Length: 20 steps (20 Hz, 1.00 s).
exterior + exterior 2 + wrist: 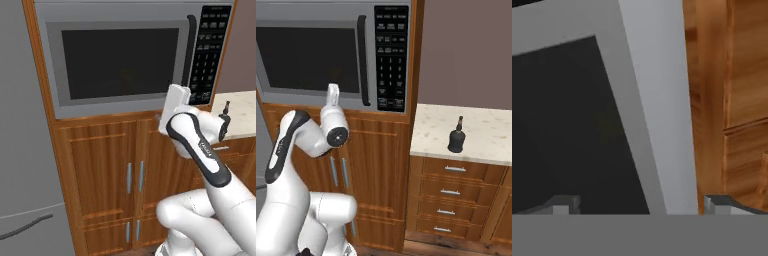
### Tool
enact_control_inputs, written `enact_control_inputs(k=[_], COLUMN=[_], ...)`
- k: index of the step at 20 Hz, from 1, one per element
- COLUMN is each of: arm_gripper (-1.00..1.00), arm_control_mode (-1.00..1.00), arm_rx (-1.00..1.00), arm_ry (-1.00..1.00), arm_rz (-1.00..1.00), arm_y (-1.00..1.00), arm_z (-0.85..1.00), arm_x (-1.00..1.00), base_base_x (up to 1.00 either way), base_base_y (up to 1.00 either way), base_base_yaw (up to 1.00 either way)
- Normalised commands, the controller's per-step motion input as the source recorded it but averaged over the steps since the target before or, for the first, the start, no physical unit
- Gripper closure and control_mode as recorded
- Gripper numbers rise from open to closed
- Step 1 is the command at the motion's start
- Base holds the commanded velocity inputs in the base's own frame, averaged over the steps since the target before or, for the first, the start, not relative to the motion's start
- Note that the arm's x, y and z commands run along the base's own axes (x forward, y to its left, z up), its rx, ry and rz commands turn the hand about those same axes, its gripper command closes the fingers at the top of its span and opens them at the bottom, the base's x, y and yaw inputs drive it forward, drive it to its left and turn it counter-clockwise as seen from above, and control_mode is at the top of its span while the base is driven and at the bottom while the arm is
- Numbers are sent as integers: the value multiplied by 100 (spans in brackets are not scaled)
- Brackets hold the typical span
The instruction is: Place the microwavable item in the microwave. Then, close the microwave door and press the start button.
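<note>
Hand [642, 205] fingertips mostly cut off

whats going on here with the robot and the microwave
The white arm has its gripper in front of the lower part of the microwave door, which is shut. The jaws stand wide apart and hold nothing. The keypad panel to the right of the door is untouched, so start has not yet been pressed. A black bottle stands on the counter to the right.

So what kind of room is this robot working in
A home kitchen, by the look of it: a large built-in grey microwave set in brown wooden cabinets, a pale speckled stone counter over drawers, and a grey fridge beside them.
</note>
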Motion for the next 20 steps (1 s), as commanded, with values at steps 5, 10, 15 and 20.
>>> enact_control_inputs(k=[5, 10, 15, 20], arm_gripper=[-100, -100, -100, -100], arm_control_mode=[-100, -100, -100, -100], arm_rx=[15, 14, 9, 3], arm_ry=[5, 5, 8, 9], arm_rz=[-1, 0, 0, 0], arm_y=[-100, -100, -67, -7], arm_z=[29, -15, -35, -41], arm_x=[-5, -4, 26, 70], base_base_x=[0, 0, 0, 0], base_base_y=[0, 0, 0, 0], base_base_yaw=[0, 0, 0, 0])
